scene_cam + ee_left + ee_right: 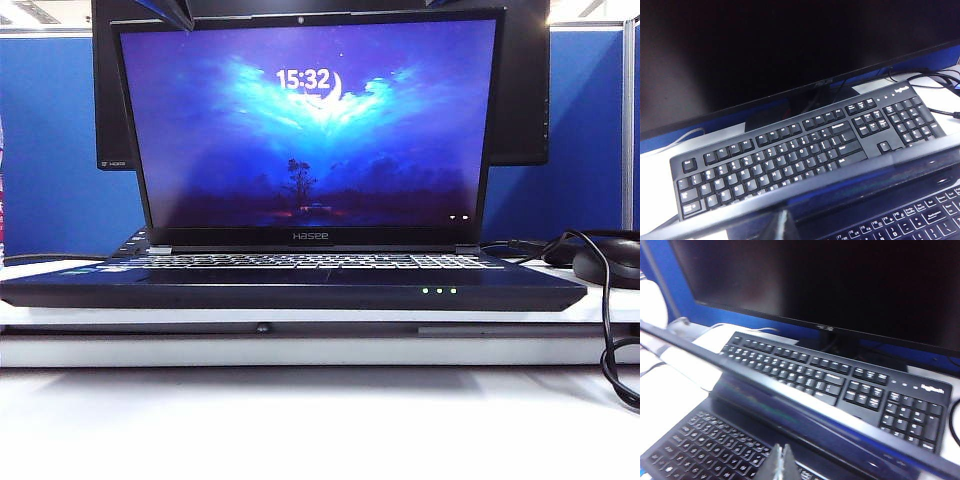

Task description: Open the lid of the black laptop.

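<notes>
The black laptop point(300, 285) sits open near the table's front edge, with three green LEDs on its front. Its lid point(310, 130) stands nearly upright, the screen lit and showing 15:32. My left gripper point(782, 227) is shut and empty, its tip just in front of the lid's top edge point(840, 175), over the laptop's keys point(920, 220). In the exterior view it shows as a dark tip point(170, 12) above the lid's upper left corner. My right gripper point(782, 462) is also shut on nothing, hanging over the laptop's keys point(705, 445) just inside the lid's top edge point(790, 395).
A large dark ASUS monitor point(520, 90) stands behind the laptop, with a separate black keyboard point(805, 150) point(840, 380) in front of its stand. A black mouse point(610, 262) and its looping cable point(607, 320) lie at the right. A blue partition closes the back.
</notes>
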### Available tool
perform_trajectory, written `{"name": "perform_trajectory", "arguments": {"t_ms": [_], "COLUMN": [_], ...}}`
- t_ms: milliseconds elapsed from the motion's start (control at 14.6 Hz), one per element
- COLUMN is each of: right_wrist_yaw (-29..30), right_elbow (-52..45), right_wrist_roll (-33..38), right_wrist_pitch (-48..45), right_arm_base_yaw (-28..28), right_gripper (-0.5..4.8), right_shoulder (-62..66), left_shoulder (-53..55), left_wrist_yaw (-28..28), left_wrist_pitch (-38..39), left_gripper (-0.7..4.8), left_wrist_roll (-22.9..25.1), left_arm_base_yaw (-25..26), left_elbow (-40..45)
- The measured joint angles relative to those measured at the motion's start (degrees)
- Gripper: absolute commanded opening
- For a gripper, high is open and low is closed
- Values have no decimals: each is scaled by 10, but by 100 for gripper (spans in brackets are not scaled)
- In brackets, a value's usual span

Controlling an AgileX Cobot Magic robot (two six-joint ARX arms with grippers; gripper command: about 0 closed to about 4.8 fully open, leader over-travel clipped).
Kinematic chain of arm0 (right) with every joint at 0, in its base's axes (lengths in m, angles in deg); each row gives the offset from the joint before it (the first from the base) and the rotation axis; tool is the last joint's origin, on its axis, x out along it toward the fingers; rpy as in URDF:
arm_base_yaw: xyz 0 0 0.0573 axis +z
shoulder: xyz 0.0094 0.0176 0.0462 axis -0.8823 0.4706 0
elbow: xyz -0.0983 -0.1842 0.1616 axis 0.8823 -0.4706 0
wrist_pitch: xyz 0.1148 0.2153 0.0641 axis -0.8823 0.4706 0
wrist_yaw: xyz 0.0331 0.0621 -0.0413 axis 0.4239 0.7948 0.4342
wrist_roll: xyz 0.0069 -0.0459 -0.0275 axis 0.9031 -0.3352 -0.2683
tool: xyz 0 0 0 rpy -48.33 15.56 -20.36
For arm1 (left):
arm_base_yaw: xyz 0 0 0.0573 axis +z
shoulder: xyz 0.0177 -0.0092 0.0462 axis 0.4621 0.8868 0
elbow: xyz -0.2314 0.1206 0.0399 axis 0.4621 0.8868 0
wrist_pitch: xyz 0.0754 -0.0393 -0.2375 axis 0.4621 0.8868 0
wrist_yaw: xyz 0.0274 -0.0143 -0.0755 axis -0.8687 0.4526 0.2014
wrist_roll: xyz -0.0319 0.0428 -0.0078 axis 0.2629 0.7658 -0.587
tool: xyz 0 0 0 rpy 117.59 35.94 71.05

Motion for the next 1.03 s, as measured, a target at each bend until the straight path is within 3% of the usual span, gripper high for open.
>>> {"name": "perform_trajectory", "arguments": {"t_ms": [1028], "right_wrist_yaw": [-30], "right_elbow": [0], "right_wrist_roll": [-3], "right_wrist_pitch": [-61], "right_arm_base_yaw": [-13], "right_gripper": [-1], "right_shoulder": [43], "left_shoulder": [2], "left_wrist_yaw": [7], "left_wrist_pitch": [-9], "left_gripper": [-6], "left_wrist_roll": [7], "left_arm_base_yaw": [0], "left_elbow": [0]}}
